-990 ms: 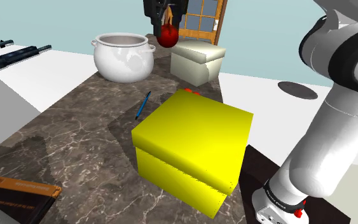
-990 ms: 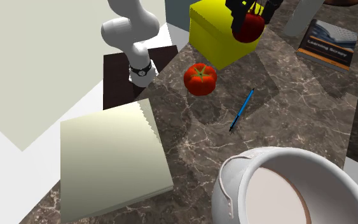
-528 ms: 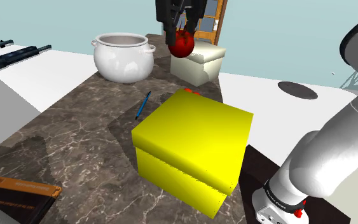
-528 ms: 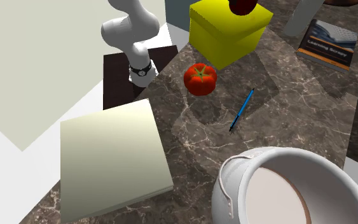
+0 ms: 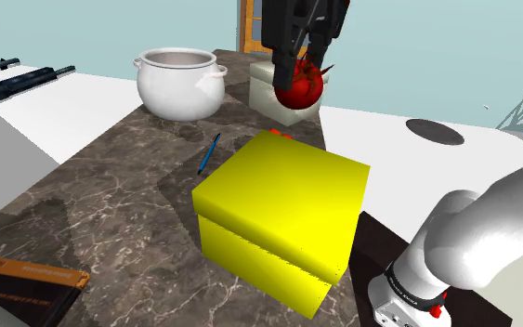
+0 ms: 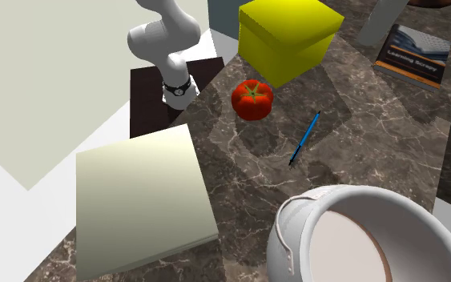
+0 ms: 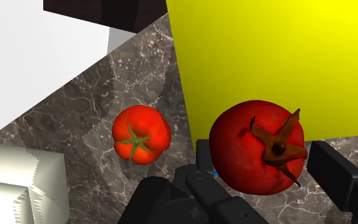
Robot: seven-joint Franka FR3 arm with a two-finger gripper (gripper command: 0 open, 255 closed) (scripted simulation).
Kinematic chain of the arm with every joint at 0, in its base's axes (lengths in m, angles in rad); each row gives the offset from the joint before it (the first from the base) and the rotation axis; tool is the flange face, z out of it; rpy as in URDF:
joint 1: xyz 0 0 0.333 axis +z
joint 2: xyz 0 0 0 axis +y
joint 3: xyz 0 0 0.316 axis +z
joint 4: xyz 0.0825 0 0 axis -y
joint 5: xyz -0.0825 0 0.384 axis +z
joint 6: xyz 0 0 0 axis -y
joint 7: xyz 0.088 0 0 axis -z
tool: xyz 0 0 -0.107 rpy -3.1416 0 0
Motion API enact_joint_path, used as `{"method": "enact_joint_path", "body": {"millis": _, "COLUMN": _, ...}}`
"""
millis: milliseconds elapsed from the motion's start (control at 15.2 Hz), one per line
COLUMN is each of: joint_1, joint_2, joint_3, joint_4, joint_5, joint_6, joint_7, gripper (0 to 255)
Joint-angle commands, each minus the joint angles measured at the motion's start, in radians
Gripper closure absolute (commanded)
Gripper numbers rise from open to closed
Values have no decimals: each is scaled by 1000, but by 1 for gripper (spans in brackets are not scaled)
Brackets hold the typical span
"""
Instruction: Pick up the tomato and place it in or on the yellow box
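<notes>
Right now the end effector [image 5: 298, 70] is clamping a red tomato [image 5: 300, 90] up in the air, by the yellow box's [image 5: 282, 209] edge; another tomato [image 6: 251, 99] is lying on the table [image 5: 111, 204] beside that box.

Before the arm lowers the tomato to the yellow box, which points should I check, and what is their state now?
1. Grip: the gripper is shut on the held tomato: ok.
2. The held tomato hangs clear of the counter: ok.
3. The held tomato is centred over the yellow box: cannot tell.
4. The top of the yellow box is closed and bare: ok.
5. The second tomato lies on the counter beside the yellow box and seems out of the way: ok.
</notes>
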Motion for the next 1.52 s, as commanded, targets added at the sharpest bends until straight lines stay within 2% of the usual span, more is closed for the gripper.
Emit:
{"method": "enact_joint_path", "body": {"millis": 0, "joint_1": 14, "joint_2": -46, "joint_3": 10, "joint_4": -31, "joint_5": 29, "joint_6": -7, "joint_7": 32, "gripper": 255}}
{"method": "enact_joint_path", "body": {"millis": 66, "joint_1": 24, "joint_2": -70, "joint_3": 20, "joint_4": -42, "joint_5": 46, "joint_6": -15, "joint_7": 56, "gripper": 255}}
{"method": "enact_joint_path", "body": {"millis": 990, "joint_1": 55, "joint_2": -218, "joint_3": -17, "joint_4": -375, "joint_5": 95, "joint_6": 179, "joint_7": 4, "gripper": 255}}
{"method": "enact_joint_path", "body": {"millis": 1452, "joint_1": 54, "joint_2": -218, "joint_3": -17, "joint_4": -375, "joint_5": 95, "joint_6": 179, "joint_7": 4, "gripper": 255}}
